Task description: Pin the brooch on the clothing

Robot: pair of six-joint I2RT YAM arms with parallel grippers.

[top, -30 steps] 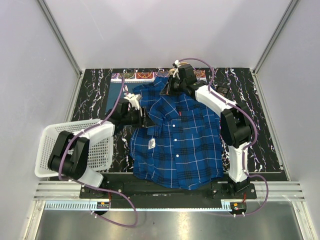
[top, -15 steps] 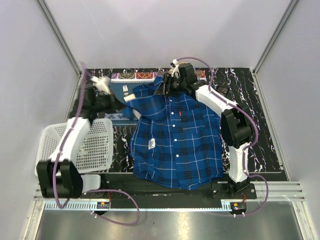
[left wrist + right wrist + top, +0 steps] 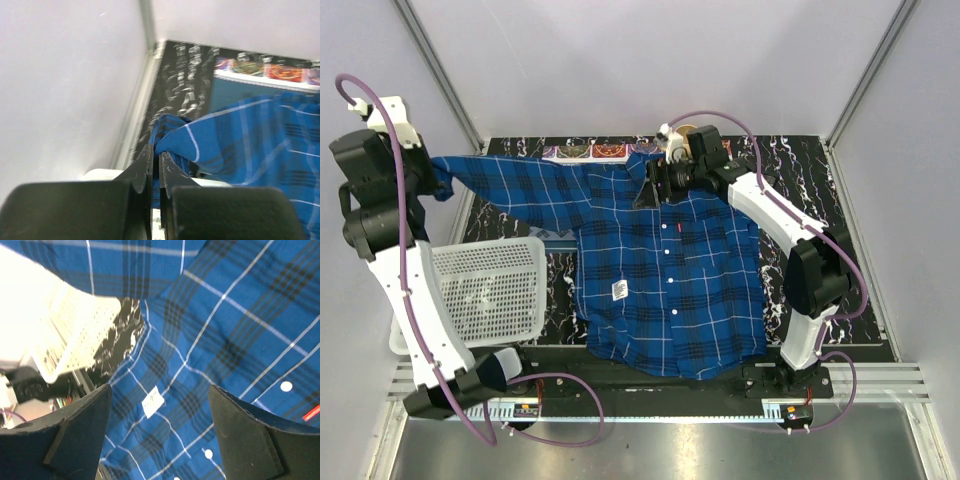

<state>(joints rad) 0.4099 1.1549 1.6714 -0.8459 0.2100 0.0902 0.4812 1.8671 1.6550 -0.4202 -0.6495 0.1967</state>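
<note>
- Nearest the arm bases: the hem of the shirt. It lies front-up on the dark marbled table, buttoned, with the collar at the far end.
- Left of the hem is a white mesh basket. Nothing shows inside it.
- Mid-shirt there is a white paper tag on the left panel, and a small red tab higher on the chest. Neither is the ornament.
- Right gripper hovers over the collar area. Its fingers are spread wide with nothing between them.
- Left gripper is raised high at the far left. Its fingers are pinched shut on the end of the sleeve, which is drawn out straight from the shoulder.
- At the far table edge, the border of a blue placemat carries printed reddish-orange medallions, just beyond the sleeve. Whether the brooch is among these, I cannot tell. No gripper holds it.
- Handling, my reading: the shirt is light, limp and quick to bunch. Hold it at doubled edges such as cuff, collar or placket, and keep one layer taut and flat for pinning.
- The brooch is likely hard, light and slick, with a sharp pin behind. Nip it by the rim from the sides, squarely, or it may skid away.
</note>
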